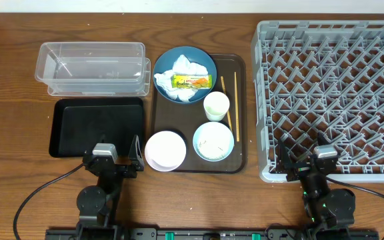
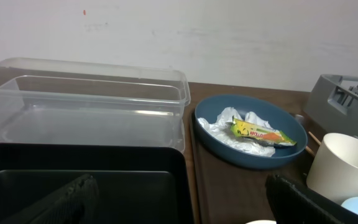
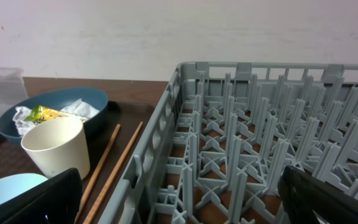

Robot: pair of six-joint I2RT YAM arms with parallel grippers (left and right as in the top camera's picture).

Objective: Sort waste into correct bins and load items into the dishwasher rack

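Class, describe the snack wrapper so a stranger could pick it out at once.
Left of the big grey rack lies a brown tray, with a dark blue plate at its far end. The wrapper lies on the plate's crumpled white tissue, the only yellow, orange and green thing there.

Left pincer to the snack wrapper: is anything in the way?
Nothing tall. The left pincer would cross the black tray's low corner and the serving tray rim; the snack wrapper lies exposed on tissue on the blue plate.
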